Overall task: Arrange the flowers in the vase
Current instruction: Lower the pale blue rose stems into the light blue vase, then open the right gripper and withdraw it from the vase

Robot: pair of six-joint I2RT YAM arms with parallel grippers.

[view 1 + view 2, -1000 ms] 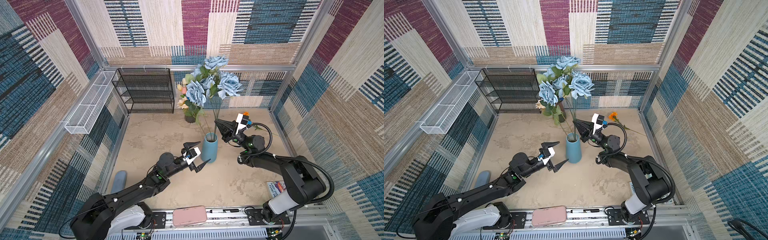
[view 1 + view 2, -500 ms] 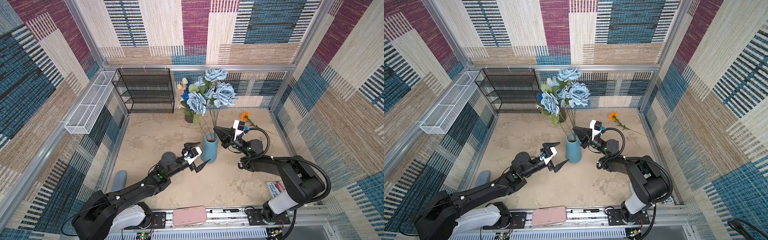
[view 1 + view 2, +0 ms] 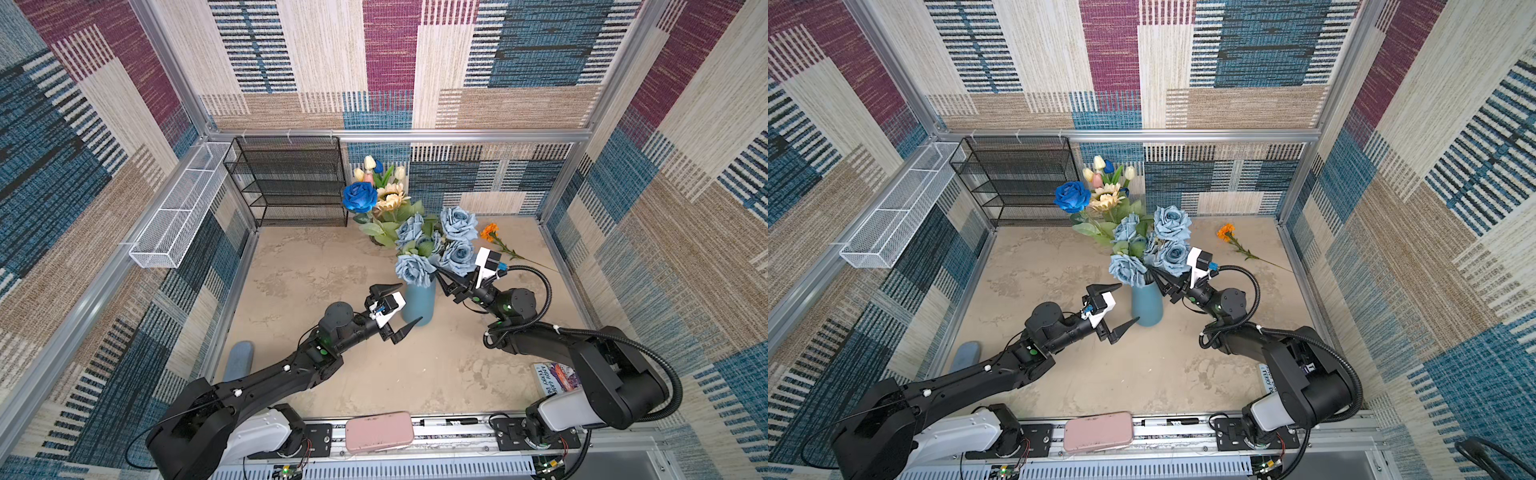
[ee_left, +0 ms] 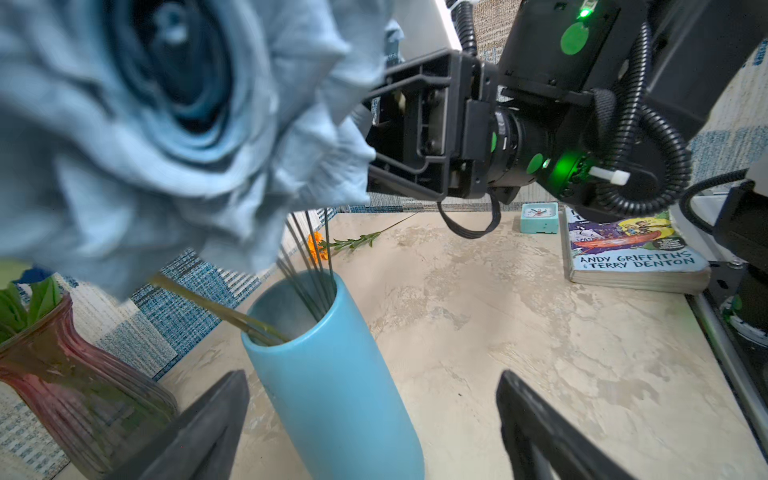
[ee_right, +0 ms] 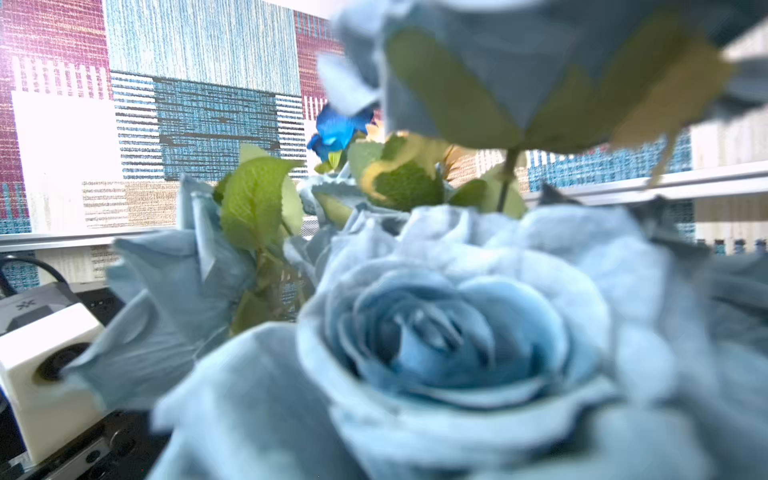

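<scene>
A dusty-blue rose bunch (image 3: 436, 247) (image 3: 1152, 245) stands with its stems in the light blue vase (image 3: 420, 303) (image 3: 1147, 307) (image 4: 332, 374) mid-table. My right gripper (image 3: 444, 280) (image 3: 1163, 282) sits at the stems just above the rim, fingers apart, open. Roses (image 5: 436, 332) fill the right wrist view and hide its fingers. My left gripper (image 3: 411, 302) (image 3: 1129, 302) (image 4: 372, 374) is open, its fingers on either side of the vase's lower body without touching. An orange pompom flower (image 3: 489, 230) (image 3: 1225, 230) (image 4: 316, 245) lies on the table at the back right.
At the back, a reddish glass vase (image 4: 62, 374) holds a blue rose (image 3: 360, 196), a sunflower and tulips. A black wire rack (image 3: 291, 183) and white mesh basket (image 3: 178, 220) stand back left. A book (image 3: 555, 376) (image 4: 631, 249) and small clock (image 4: 539, 217) lie right.
My right gripper came down toward the vase with the rose bunch, the stems slid deeper in, and its fingers parted. The left arm stayed put.
</scene>
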